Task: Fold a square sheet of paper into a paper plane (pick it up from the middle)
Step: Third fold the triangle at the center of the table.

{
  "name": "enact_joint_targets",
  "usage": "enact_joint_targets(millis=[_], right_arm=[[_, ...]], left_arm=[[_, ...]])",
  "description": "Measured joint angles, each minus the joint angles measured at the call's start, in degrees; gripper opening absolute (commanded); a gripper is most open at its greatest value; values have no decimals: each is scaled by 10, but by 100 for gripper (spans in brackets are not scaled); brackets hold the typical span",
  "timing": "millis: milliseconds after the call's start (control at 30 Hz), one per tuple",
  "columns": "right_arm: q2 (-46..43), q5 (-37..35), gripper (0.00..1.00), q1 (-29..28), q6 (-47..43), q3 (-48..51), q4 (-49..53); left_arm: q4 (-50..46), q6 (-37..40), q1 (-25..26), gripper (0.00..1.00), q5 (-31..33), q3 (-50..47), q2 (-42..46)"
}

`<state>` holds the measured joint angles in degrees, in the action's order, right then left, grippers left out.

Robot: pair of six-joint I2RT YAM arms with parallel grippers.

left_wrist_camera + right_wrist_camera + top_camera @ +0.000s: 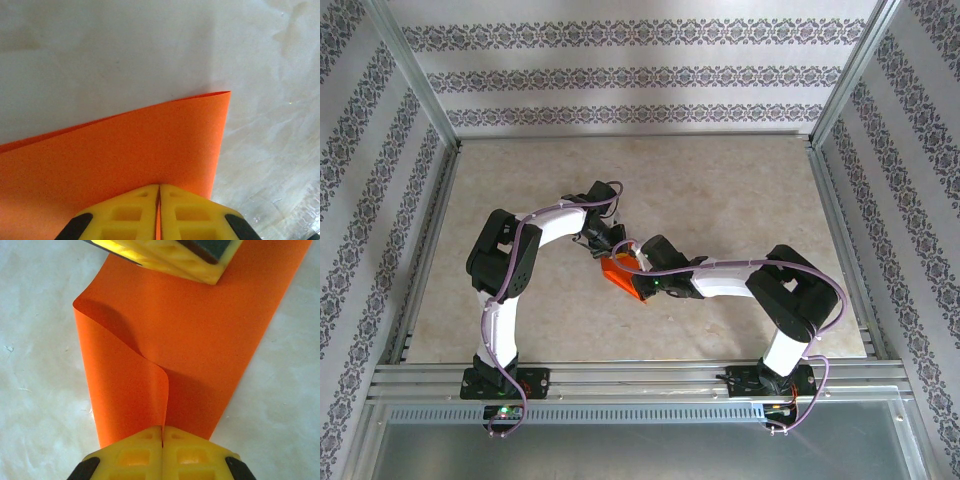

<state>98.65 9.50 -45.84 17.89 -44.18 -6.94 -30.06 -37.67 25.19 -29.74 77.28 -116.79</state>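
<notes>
We see square sheet of paper (pixel 618 271) over middle of worktop (pixel 730 190). On its far left edge, left pincer (pixel 159 187); on its near right edge, right pincer (pixel 162 429). Sheet between them.

One square sheet of paper (pixel 200 350), two tools, left tool (pixel 159 187) and right tool (pixel 162 429), one table (pixel 740 190).

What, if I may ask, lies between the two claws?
The square sheet of paper, held by left claw and right claw; right wrist view shows it.
</notes>
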Motion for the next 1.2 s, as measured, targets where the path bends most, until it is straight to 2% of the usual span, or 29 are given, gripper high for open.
enact_joint_targets(millis=[200, 433, 733, 933, 1200], right_arm=[[2, 0, 4, 0, 0, -3, 4], [3, 0, 4, 0, 4, -3, 3], [4, 2, 4, 2, 10, -5, 2], [4, 6, 4, 8, 15, -5, 3], [4, 6, 4, 8, 17, -5, 3]], left_arm=[[-2, 0, 0, 11, 0, 2, 0], [-7, -18, -5, 22, 5, -5, 36], [60, -104, -27, 22, 17, -134, 196], [109, -175, -14, 19, 11, -221, 218], [181, -235, 15, 18, -2, -270, 220]])
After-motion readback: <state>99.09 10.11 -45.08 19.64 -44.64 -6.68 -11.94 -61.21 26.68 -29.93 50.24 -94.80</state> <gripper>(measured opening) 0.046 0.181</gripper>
